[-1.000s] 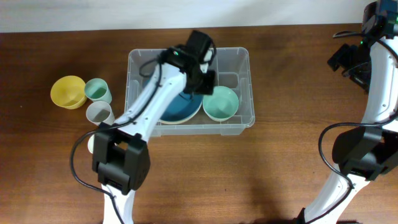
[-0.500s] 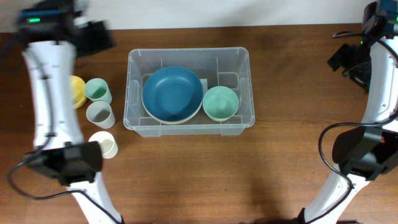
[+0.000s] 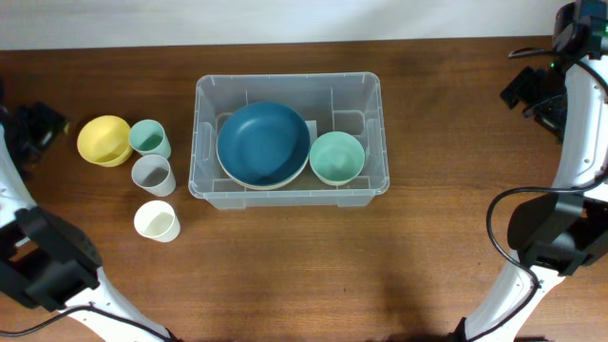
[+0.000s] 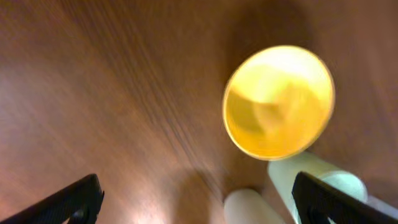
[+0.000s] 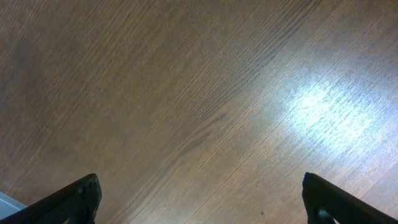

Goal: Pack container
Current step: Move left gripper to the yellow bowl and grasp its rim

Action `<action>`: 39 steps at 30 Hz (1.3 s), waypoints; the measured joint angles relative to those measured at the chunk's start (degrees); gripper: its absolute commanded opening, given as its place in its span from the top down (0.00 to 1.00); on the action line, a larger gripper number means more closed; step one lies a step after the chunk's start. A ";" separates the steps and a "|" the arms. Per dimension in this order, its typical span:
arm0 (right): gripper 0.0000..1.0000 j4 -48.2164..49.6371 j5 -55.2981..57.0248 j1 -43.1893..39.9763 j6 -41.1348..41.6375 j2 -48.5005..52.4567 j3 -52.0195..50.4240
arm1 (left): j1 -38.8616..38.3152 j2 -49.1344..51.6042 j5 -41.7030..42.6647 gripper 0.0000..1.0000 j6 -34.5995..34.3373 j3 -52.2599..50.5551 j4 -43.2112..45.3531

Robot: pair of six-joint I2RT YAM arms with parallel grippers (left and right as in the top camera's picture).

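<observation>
The clear plastic container (image 3: 285,78) stands in the middle of the table. Inside it lie a large blue bowl (image 3: 263,142) on a pale dish and a small green bowl (image 3: 337,157). Left of it sit a yellow bowl (image 3: 104,140), a teal cup (image 3: 148,138), a grey cup (image 3: 152,174) and a cream cup (image 3: 156,220). My left gripper (image 3: 47,123) hovers at the far left edge, open and empty. In the left wrist view the yellow bowl (image 4: 278,102) lies ahead of the open left gripper (image 4: 199,205). My right gripper (image 3: 534,95) is at the far right, open over bare wood (image 5: 202,202).
Two cups (image 4: 252,208) (image 4: 317,177) show blurred at the bottom of the left wrist view, between the spread fingers. The dark wooden table (image 3: 427,266) runs to a white wall at the back. Both arm bases stand at the front corners.
My left arm has let go of the blue bowl in the container, opened, and swung out to the far left past the yellow bowl. The right arm has not moved.
</observation>
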 measured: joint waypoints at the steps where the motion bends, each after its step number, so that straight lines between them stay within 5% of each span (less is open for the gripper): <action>1: 0.01 -0.02 0.00 0.00 -0.02 0.00 0.00 | 0.28 0.00 0.37 0.01 -0.11 -2.14 1.99; 10: 0.01 -0.02 0.00 0.00 0.00 0.00 0.00 | -0.07 0.00 1.66 0.01 -0.37 -13.07 14.56; 26: 0.01 -0.02 0.00 0.00 0.04 0.00 0.00 | -4.52 9.03 -0.20 0.04 -0.37 -13.35 15.85; 28: 0.01 -0.02 0.00 0.00 0.00 0.00 0.00 | -4.42 9.33 -0.42 0.11 -0.42 -13.35 15.85; 34: 0.01 -0.02 0.02 0.00 0.00 0.00 0.00 | -3.96 9.33 -0.81 0.63 -0.72 -13.35 15.85; 39: 0.01 -0.02 0.02 0.00 -0.02 0.00 0.00 | -3.30 9.35 -0.83 0.92 -0.98 -13.35 15.89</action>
